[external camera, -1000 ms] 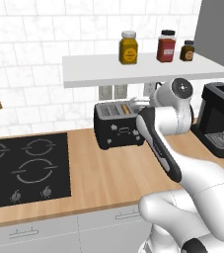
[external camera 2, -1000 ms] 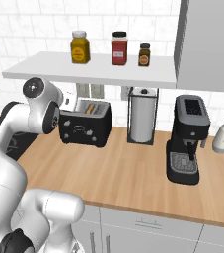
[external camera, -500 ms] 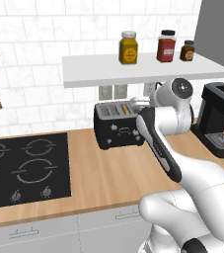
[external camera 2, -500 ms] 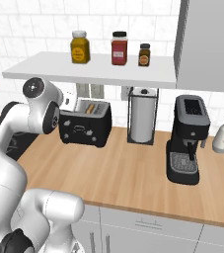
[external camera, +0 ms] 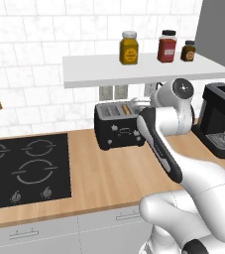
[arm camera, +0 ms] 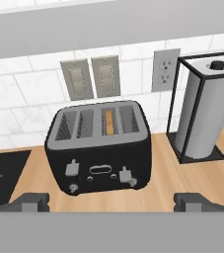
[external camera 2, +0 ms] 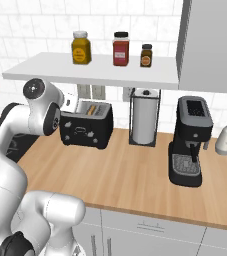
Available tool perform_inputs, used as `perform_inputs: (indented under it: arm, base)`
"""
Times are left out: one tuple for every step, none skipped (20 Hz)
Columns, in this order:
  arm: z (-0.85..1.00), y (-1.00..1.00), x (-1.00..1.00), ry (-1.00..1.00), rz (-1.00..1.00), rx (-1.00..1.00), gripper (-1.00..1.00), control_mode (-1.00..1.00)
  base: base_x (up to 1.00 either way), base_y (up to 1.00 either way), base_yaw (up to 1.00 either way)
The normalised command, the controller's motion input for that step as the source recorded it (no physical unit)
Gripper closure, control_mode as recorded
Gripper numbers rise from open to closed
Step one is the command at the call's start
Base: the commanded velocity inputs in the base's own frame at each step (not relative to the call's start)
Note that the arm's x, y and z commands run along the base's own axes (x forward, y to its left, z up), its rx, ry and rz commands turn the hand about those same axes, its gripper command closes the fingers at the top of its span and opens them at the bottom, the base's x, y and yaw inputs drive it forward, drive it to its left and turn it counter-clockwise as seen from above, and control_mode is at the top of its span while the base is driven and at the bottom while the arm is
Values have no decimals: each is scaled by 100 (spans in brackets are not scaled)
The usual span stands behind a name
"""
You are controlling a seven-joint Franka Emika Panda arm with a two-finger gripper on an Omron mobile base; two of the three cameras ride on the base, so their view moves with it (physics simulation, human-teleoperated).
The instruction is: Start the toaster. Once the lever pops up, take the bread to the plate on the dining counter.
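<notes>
Toaster (arm camera: 99, 147): black, on the wood counter (external camera 2: 135, 175) against the tiled wall, left of the paper-towel holder (arm camera: 202, 111). Bread (arm camera: 109, 121): tan slice sunk in a top slot right of centre. Gripper (arm camera: 111, 201): jaws spread wide, empty, poised in front of the toaster's face, apart from it. Coffee machine (external camera 2: 191, 140): farther right.

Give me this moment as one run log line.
phase: waiting for the toast to pop up | fingers: open, holding nothing, short of toaster front | bread: in a top slot | levers: right one pressed down, left one up
</notes>
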Motion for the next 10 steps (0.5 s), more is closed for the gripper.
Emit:
perform_inputs:
  arm:
    - [0, 0, 0, 0, 0, 0, -100, -100]
    - [0, 0, 0, 0, 0, 0, -100, -100]
    - [0, 0, 0, 0, 0, 0, -100, -100]
    - [0, 0, 0, 0, 0, 0, -100, -100]
    - [0, 0, 0, 0, 0, 0, -100, -100]
    - [0, 0, 0, 0, 0, 0, -100, -100]
    - [0, 0, 0, 0, 0, 0, -100, -100]
    - [0, 0, 0, 0, 0, 0, -100, -100]
    - [0, 0, 0, 0, 0, 0, -100, -100]
    - [0, 0, 0, 0, 0, 0, -100, -100]
  base:
    - [0, 0, 0]
    - [0, 0, 0]
    - [0, 0, 0]
    - [0, 0, 0]
    - [0, 0, 0]
    - [0, 0, 0]
    - [0, 0, 0]
    - [0, 0, 0]
    - [0, 0, 0]
    - [0, 0, 0]
